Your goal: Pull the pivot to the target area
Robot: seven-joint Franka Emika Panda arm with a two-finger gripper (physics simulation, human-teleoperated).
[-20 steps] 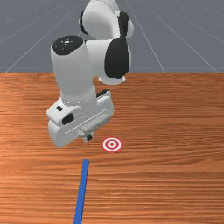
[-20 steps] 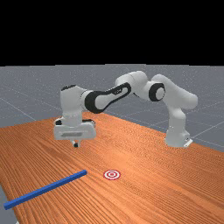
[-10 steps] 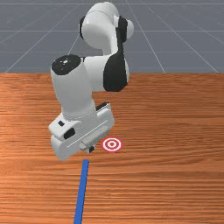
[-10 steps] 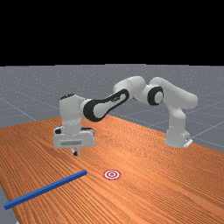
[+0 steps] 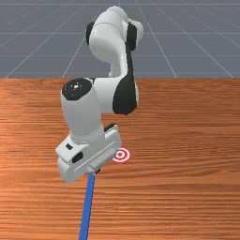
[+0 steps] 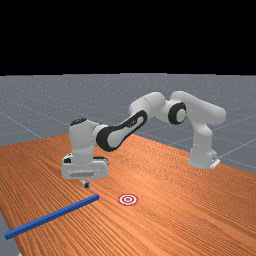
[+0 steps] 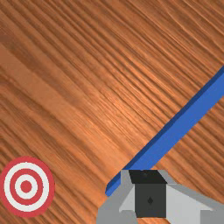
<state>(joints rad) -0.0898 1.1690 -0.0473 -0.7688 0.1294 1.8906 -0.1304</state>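
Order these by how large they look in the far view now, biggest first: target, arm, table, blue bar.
1. Table
2. Arm
3. Blue bar
4. Target

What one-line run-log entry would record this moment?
White-grey gripper raised near one end of long blue bar | bar apart from round red-and-white target | both on orange-brown wooden table

the bar [image 6: 52,216] is blue, the target [image 6: 128,199] red-and-white ringed.
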